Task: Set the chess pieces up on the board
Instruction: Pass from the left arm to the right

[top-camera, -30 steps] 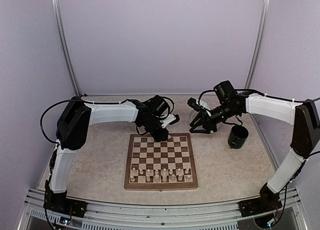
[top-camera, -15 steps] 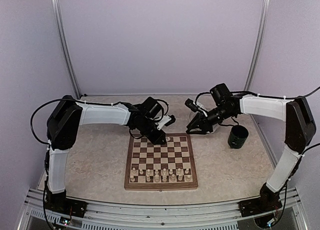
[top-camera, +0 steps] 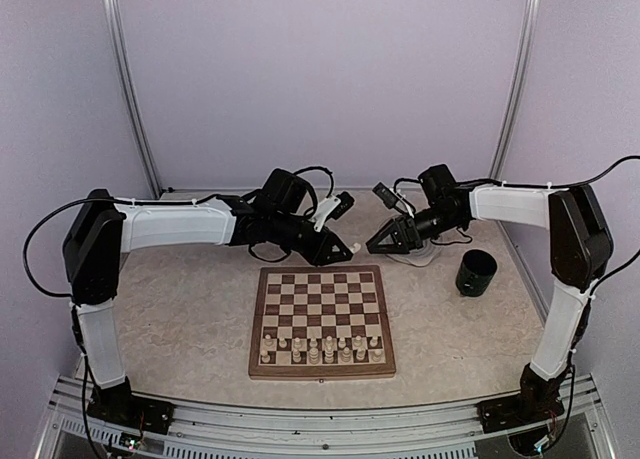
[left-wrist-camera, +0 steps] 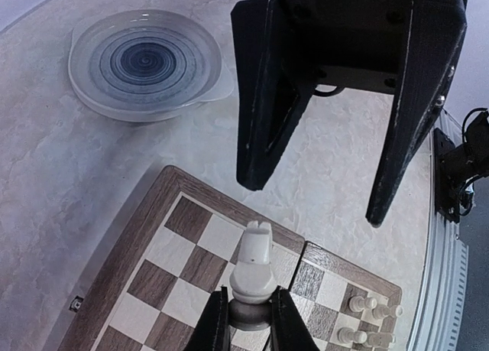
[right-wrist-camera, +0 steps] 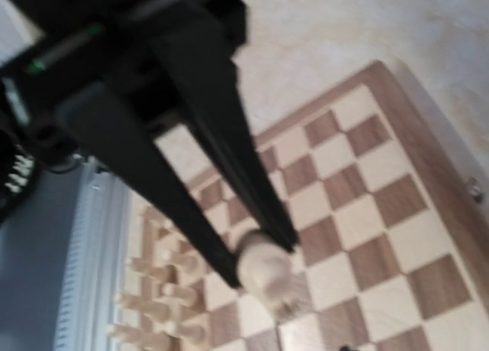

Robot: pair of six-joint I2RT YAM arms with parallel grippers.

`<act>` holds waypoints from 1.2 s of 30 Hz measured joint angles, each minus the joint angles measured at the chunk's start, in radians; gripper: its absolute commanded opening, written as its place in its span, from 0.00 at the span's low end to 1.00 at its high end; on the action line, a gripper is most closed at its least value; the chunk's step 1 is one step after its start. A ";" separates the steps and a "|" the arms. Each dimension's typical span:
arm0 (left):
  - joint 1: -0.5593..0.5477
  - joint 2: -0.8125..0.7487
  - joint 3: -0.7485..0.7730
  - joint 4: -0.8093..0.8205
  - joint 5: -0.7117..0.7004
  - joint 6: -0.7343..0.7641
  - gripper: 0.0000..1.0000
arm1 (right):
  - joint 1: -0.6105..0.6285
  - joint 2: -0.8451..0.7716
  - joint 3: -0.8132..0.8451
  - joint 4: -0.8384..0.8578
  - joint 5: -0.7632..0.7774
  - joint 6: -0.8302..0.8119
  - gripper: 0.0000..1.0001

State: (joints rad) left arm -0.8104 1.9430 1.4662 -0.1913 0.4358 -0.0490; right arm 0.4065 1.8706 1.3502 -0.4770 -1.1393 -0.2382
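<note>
My left gripper is shut on the dark base of a cream chess piece, which sticks out past its fingertips. It hangs above the far right part of the board. The right wrist view shows the same left gripper gripping the piece over the board. My right gripper faces it closely, and in the left wrist view the right gripper has its jaws wide apart and empty. Several cream pieces stand in the two near rows of the board.
A round grey-ringed plate lies empty on the table beyond the board's far right corner. A dark cup stands to the right of the board. The two grippers are close together, tip to tip.
My left gripper has lifted off the board's far edge and swung up and right. My right gripper has moved left toward it, away from the plate.
</note>
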 measured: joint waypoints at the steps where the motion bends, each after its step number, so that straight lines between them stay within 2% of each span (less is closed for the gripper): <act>1: 0.000 0.000 0.000 0.000 0.005 -0.001 0.08 | 0.000 0.000 0.000 0.002 -0.016 0.006 0.50; 19: -0.010 0.026 0.033 0.004 0.056 -0.004 0.09 | 0.000 0.078 0.001 0.046 -0.149 0.095 0.39; 24: -0.011 0.042 0.049 0.004 0.066 -0.004 0.09 | 0.002 0.078 0.001 0.066 -0.171 0.114 0.25; 28: -0.013 0.046 0.050 0.005 0.080 -0.004 0.09 | 0.003 0.082 0.001 0.077 -0.176 0.125 0.09; 30: -0.014 0.046 0.053 0.000 0.082 -0.008 0.14 | 0.003 0.085 0.001 0.084 -0.177 0.128 0.04; 33: -0.013 0.046 0.055 -0.003 0.081 -0.018 0.30 | 0.002 0.085 0.001 0.095 -0.176 0.122 0.03; 36: -0.016 0.046 0.055 -0.002 0.056 -0.016 0.39 | 0.004 0.085 0.002 0.092 -0.167 0.109 0.03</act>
State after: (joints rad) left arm -0.8261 1.9892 1.5215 -0.1936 0.4915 -0.0647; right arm 0.4107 1.9556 1.3518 -0.3847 -1.3067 -0.1295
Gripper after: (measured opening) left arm 0.320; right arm 0.081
